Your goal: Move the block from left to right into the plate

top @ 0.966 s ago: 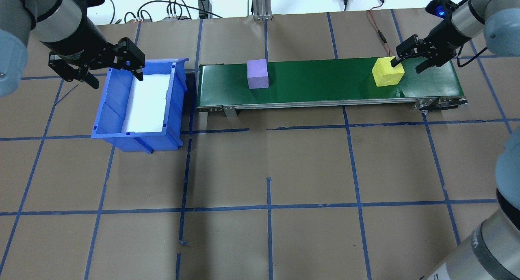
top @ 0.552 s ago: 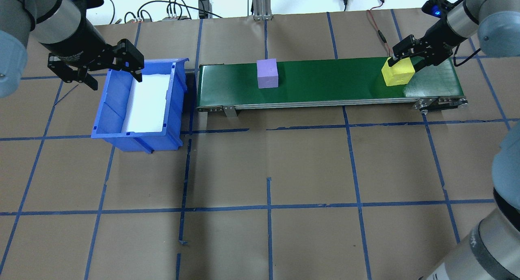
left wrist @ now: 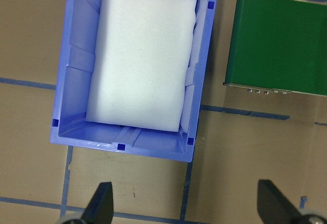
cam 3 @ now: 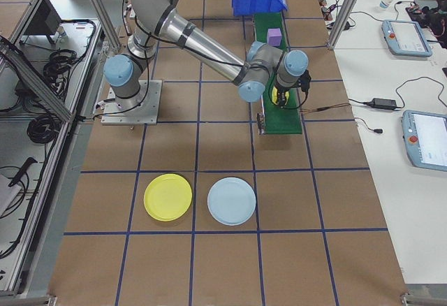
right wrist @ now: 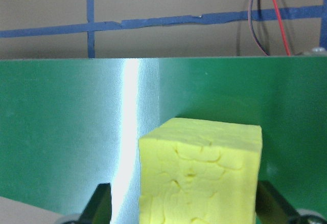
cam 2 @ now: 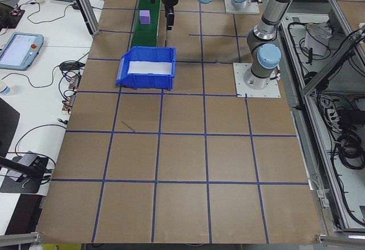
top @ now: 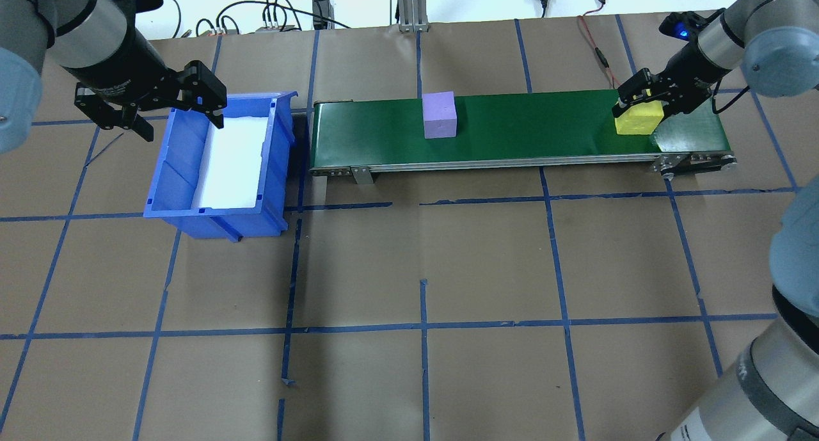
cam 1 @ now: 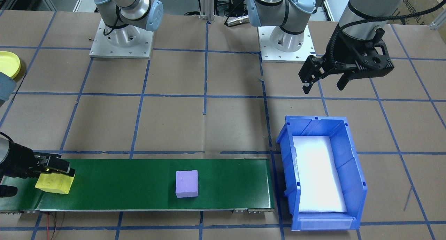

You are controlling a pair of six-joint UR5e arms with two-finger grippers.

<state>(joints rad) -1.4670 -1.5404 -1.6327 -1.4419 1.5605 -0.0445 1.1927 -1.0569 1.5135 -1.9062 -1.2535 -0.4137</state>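
Two blocks on one belt (top: pixel 524 124), yellow block (top: pixel 636 120) between right tool (top: pixel 643 102) fingers, purple block (top: pixel 439 115) free, left tool (top: pixel 169 111) spread.

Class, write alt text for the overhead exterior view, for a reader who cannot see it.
The right gripper straddles a yellow foam block at the right end of a green conveyor belt. A purple foam block sits mid-belt, and the open left gripper hovers by a blue plastic bin.
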